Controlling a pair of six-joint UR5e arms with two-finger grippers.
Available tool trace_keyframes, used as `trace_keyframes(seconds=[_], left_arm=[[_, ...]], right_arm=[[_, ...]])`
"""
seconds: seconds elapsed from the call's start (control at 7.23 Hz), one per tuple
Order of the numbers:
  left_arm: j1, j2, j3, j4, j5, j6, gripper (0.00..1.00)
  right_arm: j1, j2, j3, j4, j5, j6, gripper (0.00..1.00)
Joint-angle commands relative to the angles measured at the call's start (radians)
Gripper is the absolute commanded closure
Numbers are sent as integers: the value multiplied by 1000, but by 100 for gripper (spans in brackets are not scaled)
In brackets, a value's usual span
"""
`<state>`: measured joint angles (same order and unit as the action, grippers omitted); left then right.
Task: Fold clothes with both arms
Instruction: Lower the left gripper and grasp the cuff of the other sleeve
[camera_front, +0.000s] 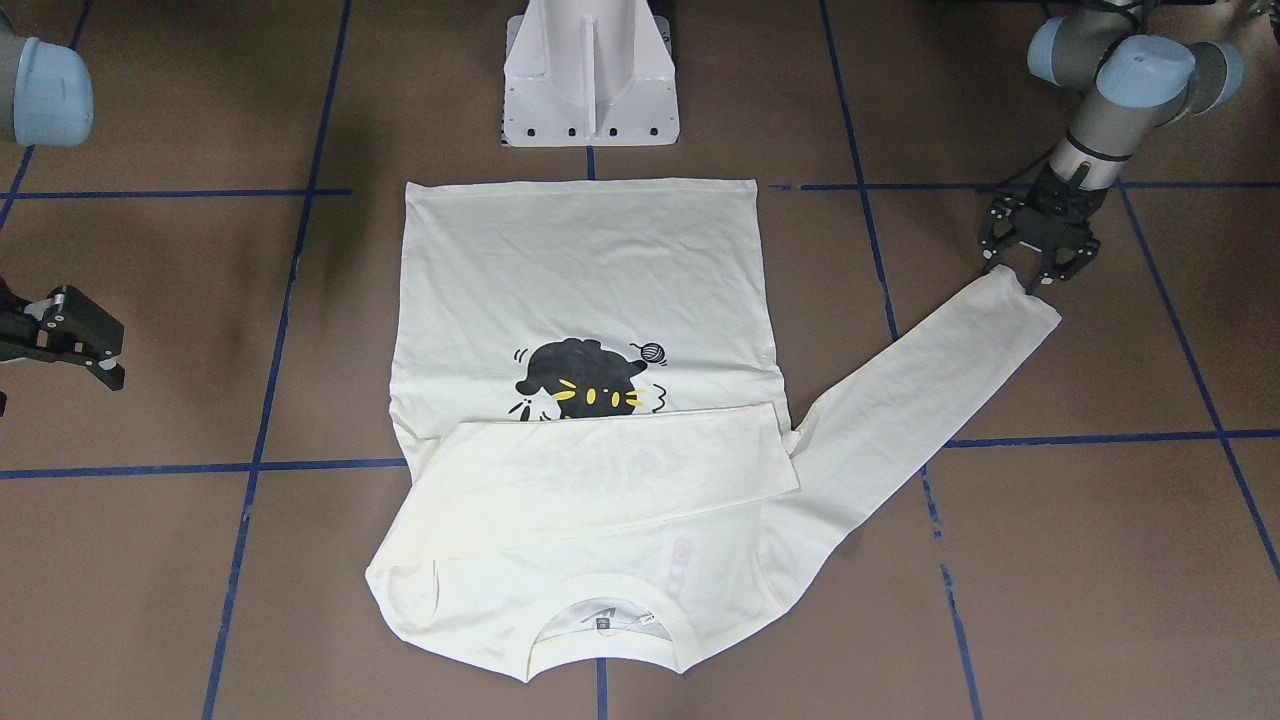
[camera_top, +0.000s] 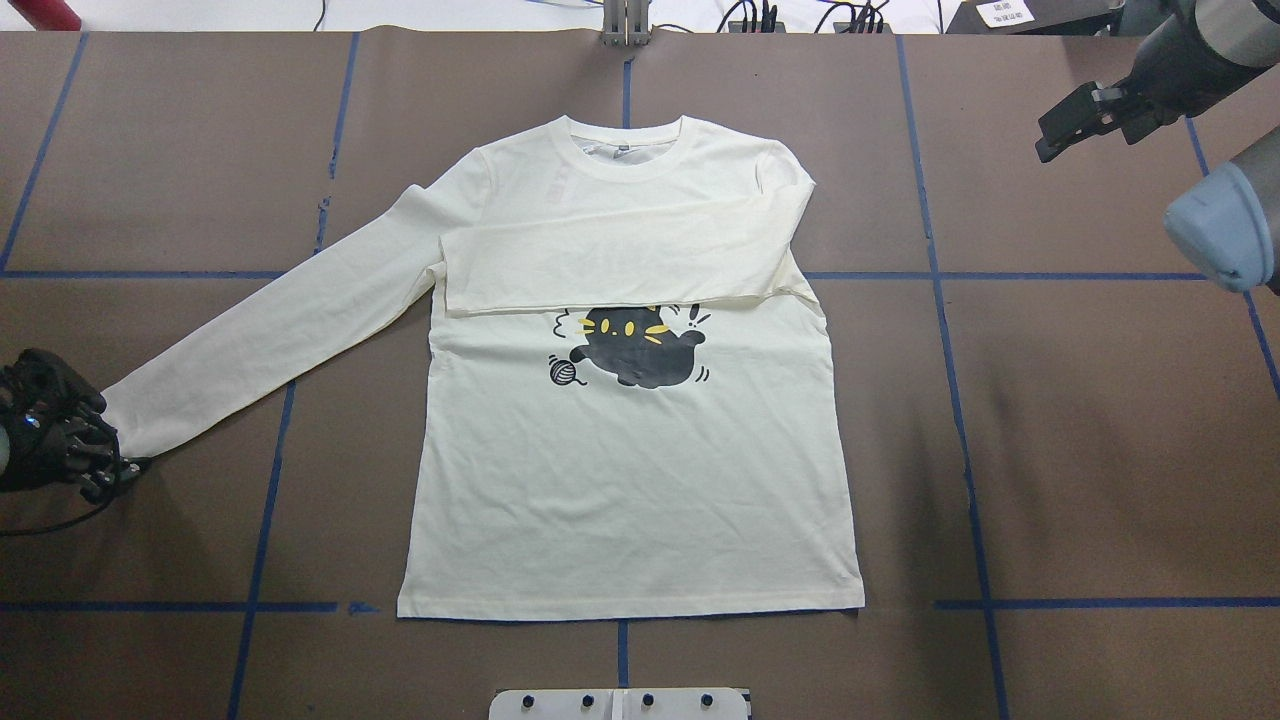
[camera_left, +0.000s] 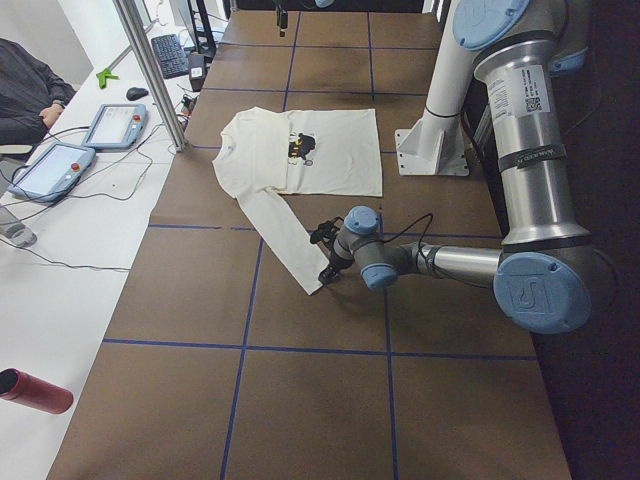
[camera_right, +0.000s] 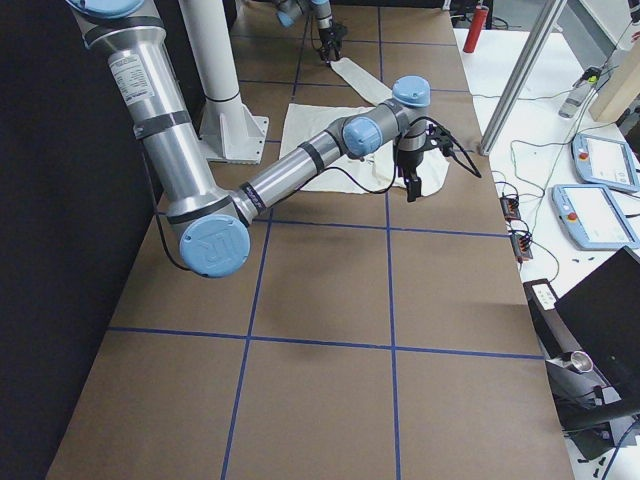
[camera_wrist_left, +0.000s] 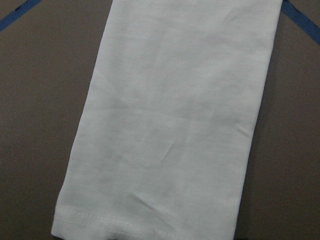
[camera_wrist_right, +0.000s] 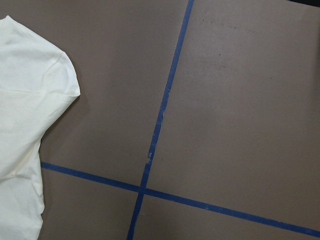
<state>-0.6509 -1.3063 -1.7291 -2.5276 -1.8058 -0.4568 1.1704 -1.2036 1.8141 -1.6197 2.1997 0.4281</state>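
L gripper (camera_front: 1015, 272) jaws apart, T-shirt (camera_front: 580, 270) cuff (camera_front: 1025, 305) seemingly just between them; R gripper (camera_front: 105, 355) jaws apart too, shirt well apart from them.

Robotics lab: two arms (camera_left: 525, 150), taped table (camera_top: 1100, 450), teach pendants (camera_left: 115, 125).

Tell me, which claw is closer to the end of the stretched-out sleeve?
Left. The left gripper is right at the tip of the sleeve's cuff. The right gripper is far off, beyond the opposite side of the T-shirt.
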Motion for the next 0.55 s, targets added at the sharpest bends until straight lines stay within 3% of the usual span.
trace_keyframes(seconds=[0.0, 0.41], left_arm=[[-1, 4, -4, 0, 2, 1, 100], [-21, -8, -29, 6, -7, 6, 100]], right_arm=[[0, -4, 10, 0, 0, 8, 0], [0, -11, 8, 0, 2, 9, 0]])
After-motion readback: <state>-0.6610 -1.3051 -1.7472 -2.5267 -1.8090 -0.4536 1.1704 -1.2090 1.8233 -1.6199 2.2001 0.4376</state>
